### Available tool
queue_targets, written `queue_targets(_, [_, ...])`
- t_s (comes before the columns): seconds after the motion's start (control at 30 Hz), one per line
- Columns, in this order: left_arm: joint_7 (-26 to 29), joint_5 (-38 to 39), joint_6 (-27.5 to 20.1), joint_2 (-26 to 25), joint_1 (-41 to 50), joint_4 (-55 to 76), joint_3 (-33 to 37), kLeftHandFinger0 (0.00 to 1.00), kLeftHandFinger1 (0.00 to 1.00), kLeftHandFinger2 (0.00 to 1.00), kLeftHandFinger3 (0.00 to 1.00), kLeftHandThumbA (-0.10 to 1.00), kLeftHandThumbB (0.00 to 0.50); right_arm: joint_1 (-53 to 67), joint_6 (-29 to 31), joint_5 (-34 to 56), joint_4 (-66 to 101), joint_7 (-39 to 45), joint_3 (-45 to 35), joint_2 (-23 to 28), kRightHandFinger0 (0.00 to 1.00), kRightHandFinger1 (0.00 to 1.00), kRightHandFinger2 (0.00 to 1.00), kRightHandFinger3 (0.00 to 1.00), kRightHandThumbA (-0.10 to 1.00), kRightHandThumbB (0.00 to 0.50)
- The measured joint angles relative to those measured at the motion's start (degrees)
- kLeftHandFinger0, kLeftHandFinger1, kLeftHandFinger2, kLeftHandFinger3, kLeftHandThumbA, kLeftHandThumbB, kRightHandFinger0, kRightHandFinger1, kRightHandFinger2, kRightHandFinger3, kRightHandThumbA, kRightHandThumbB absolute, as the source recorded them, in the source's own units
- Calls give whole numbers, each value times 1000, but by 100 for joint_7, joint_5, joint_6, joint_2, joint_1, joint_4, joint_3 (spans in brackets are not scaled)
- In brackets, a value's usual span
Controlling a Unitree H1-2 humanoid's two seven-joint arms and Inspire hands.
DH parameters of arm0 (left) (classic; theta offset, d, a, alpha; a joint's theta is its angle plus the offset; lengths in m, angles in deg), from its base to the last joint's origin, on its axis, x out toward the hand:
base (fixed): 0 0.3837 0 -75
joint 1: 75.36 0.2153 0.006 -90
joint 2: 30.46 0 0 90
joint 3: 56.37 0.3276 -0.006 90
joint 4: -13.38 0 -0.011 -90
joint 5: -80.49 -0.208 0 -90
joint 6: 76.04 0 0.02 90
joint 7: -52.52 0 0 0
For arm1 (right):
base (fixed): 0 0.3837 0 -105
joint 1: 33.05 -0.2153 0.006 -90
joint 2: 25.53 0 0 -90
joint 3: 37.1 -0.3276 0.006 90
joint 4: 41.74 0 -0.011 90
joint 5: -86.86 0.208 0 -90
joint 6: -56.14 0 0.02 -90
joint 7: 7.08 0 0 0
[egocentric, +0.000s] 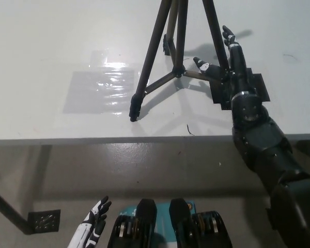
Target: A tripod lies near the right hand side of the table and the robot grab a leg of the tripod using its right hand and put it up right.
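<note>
The dark tripod [154, 51] stands upright on the white table [51, 46] with its legs spread, and its front left foot rests near the table's front edge. My black right hand [232, 67] is open beside the tripod's right leg, low down near its foot. Its thumb points left toward the centre brace and its fingers stretch up along the leg without gripping it. My white left hand [93, 225] rests open below the table edge at the lower left.
A black patch [259, 85] lies on the table under my right hand. A shiny clear rectangle [101, 90] is left of the tripod. The table's front edge runs across the middle of the view, with a black bracket [44, 221] on the floor below.
</note>
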Motion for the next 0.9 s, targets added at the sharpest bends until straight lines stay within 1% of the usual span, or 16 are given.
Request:
queue_targets(0.1, [0, 2, 0, 0, -16, -40, -2, 1000, 1000, 1000, 1000, 1000, 420, 367, -76, 123, 650, 145, 5, -2, 1000, 1000, 1000, 1000, 842, 500])
queue_targets(0.13, [0, 2, 1, 0, -18, -62, -2, 1000, 1000, 1000, 1000, 1000, 432, 537, -107, 172, 925, 206, 6, -2, 1000, 1000, 1000, 1000, 827, 500])
queue_targets(0.27, [0, 3, 7, 0, -17, -111, -1, 1000, 1000, 1000, 1000, 1000, 433, 1164, -199, 268, 1866, 314, 38, 0, 1000, 1000, 1000, 1000, 799, 500])
queue_targets(0.3, [0, 3, 9, 0, -16, -117, -2, 1000, 1000, 1000, 1000, 1000, 432, 1339, -216, 291, 2125, 333, 47, 0, 1000, 1000, 1000, 1000, 872, 500])
queue_targets(0.37, [0, 3, 13, -1, -15, -130, -2, 1000, 1000, 1000, 1000, 1000, 431, 1604, -244, 312, 2441, 355, 54, 0, 1000, 1000, 1000, 1000, 899, 500])
queue_targets(0.47, [0, 3, 27, 0, -17, -161, -1, 1000, 1000, 1000, 1000, 1000, 429, 2181, -306, 356, 3086, 387, 66, 8, 1000, 1000, 1000, 1000, 898, 500])
queue_targets(0.5, [0, 3, 31, 0, -17, -172, -2, 1000, 1000, 1000, 1000, 1000, 432, 2352, -320, 367, 3265, 392, 68, 10, 1000, 1000, 1000, 1000, 879, 500])
queue_targets(0.57, [0, 3, 42, 0, -17, -195, -1, 1000, 1000, 1000, 1000, 1000, 429, 2703, -348, 376, 3629, 401, 72, 16, 1000, 1000, 1000, 1000, 905, 500])
queue_targets(0.63, [0, 3, 60, 1, -17, -214, -1, 1000, 1000, 1000, 1000, 1000, 440, 3074, -361, 375, 4035, 409, 80, 19, 1000, 1000, 1000, 1000, 939, 500])
queue_targets(0.7, [0, 3, 73, 1, -16, -236, -1, 1000, 1000, 1000, 1000, 1000, 440, 3410, -362, 372, 4394, 415, 85, 19, 1000, 1000, 1000, 1000, 940, 500])
queue_targets(0.77, [0, 4, 82, 1, -17, -262, -1, 1000, 1000, 1000, 1000, 1000, 432, 3746, -363, 371, 4768, 422, 94, 19, 1000, 1000, 1000, 1000, 878, 500])
queue_targets(0.8, [0, 4, 84, 0, -17, -269, -2, 1000, 1000, 1000, 1000, 1000, 438, 3903, -363, 369, 4926, 426, 104, 18, 1000, 1000, 1000, 1000, 896, 500])
queue_targets(0.9, [0, 4, 91, 0, -16, -290, -1, 1000, 1000, 1000, 1000, 1000, 438, 4441, -363, 362, 5580, 444, 159, 17, 1000, 1000, 1000, 1000, 899, 500])
